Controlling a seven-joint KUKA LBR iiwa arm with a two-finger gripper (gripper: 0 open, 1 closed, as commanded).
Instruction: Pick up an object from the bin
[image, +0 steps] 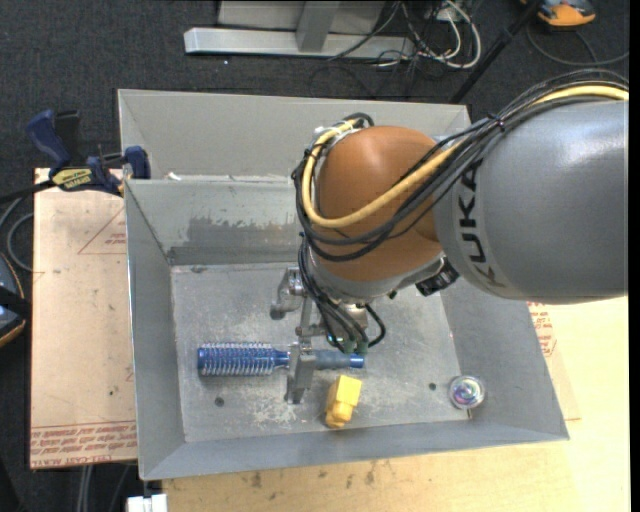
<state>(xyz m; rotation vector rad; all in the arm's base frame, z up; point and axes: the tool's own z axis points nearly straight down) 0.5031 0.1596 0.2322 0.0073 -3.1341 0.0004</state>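
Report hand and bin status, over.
Hand down at right end of blue bristle brush. Yellow plastic piece close beside it. Shiny round thing off to the right.

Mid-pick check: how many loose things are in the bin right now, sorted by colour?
Blue: 1, a brush
Yellow: 1, a small block
Silvery: 1, a small round thing
Total: 3
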